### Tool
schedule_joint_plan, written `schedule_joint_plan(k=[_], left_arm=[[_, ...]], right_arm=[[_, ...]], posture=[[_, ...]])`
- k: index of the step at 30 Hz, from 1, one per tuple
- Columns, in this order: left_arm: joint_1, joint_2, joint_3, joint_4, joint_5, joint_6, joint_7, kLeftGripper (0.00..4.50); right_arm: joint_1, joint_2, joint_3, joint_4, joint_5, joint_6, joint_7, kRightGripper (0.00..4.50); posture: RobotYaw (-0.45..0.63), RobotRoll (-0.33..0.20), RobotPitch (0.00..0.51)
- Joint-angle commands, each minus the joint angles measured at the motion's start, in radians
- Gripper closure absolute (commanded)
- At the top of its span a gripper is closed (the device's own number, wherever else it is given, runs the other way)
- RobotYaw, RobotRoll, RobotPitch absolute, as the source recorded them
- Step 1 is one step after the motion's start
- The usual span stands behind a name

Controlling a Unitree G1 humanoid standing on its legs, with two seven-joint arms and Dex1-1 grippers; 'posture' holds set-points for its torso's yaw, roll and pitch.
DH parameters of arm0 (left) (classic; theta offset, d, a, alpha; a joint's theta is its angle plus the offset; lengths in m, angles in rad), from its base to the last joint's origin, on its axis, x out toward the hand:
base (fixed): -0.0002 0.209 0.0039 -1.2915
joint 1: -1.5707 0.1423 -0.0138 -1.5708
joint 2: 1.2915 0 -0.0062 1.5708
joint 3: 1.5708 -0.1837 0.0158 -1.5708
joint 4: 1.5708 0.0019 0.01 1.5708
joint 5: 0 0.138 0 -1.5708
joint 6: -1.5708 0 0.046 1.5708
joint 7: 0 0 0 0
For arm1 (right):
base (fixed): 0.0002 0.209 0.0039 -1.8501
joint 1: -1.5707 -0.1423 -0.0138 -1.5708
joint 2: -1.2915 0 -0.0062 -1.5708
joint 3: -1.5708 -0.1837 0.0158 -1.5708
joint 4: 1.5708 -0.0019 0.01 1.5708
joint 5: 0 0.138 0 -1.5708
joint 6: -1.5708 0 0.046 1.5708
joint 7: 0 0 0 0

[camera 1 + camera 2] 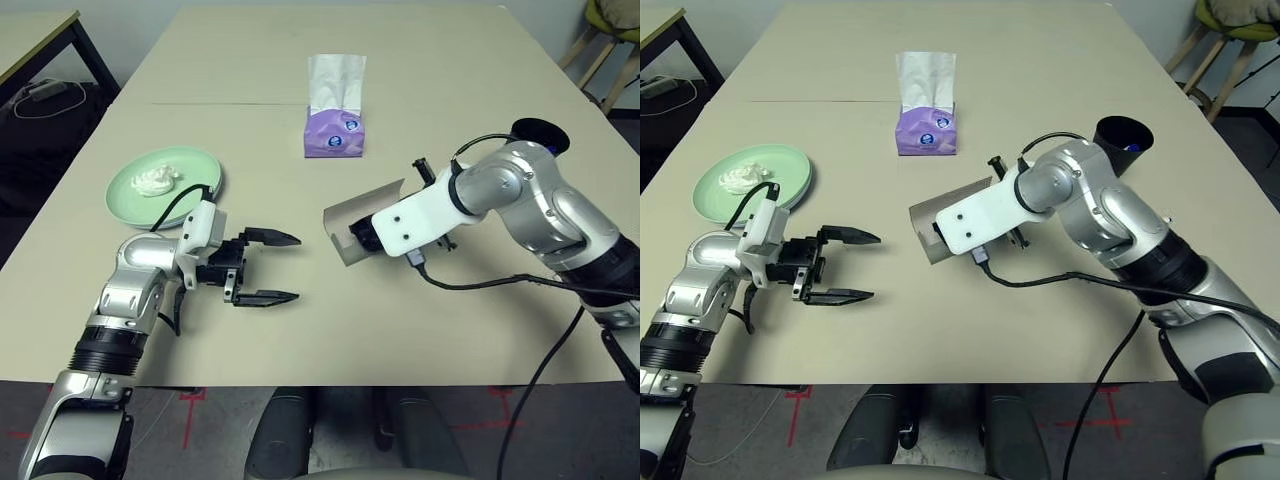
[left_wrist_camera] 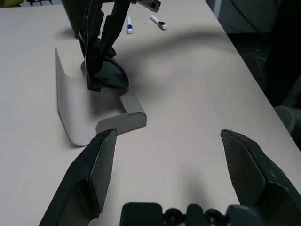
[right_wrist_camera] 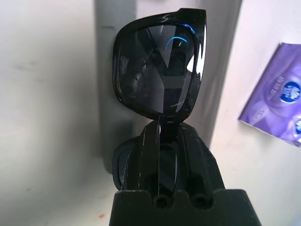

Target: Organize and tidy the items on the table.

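Note:
My right gripper (image 3: 162, 134) is shut on the black sunglasses (image 3: 157, 70), holding them at the bridge, right at the open grey glasses case (image 1: 345, 215) in the middle of the table (image 1: 450, 60). I cannot tell whether the sunglasses touch the case. My left gripper (image 1: 297, 268) stands open with nothing in it, a short way left of the case and pointing at it. A pale green plate (image 1: 195, 175) at the left holds a crumpled white tissue wad (image 1: 155, 181). The black cup (image 1: 1123, 140) stands behind my right arm. Two white pens (image 2: 130, 26) lie beyond the case.
A purple tissue box (image 1: 335, 132) with a white tissue sticking up stands behind the case, near the table's seam. A dark-edged side table (image 1: 40, 35) is off the far left corner, a wooden chair (image 1: 605, 45) off the far right.

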Motion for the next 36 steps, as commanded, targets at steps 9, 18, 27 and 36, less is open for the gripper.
schedule_joint_plan(k=[9, 18, 27, 36], left_arm=[[-0.004, -0.016, 0.050, -0.070, -0.044, 0.056, 0.075, 0.00], [0.030, -0.024, 0.055, -0.095, -0.029, 0.032, 0.100, 0.00], [0.028, -0.025, 0.053, -0.090, -0.024, 0.014, 0.114, 0.00], [0.033, -0.031, 0.054, -0.082, -0.027, -0.010, 0.118, 0.00]], right_arm=[[-0.020, 0.042, -0.002, 0.013, -0.019, 0.004, 0.004, 4.09], [-0.019, 0.050, 0.007, 0.065, -0.050, -0.031, -0.021, 4.09], [-0.001, 0.064, 0.014, 0.072, -0.065, -0.054, -0.031, 4.09], [0.021, 0.075, 0.018, 0.066, -0.074, -0.050, -0.023, 4.09]], posture=[[0.12, 0.000, 0.171], [0.13, 0.000, 0.174], [0.14, 0.000, 0.171], [0.14, 0.000, 0.170]])
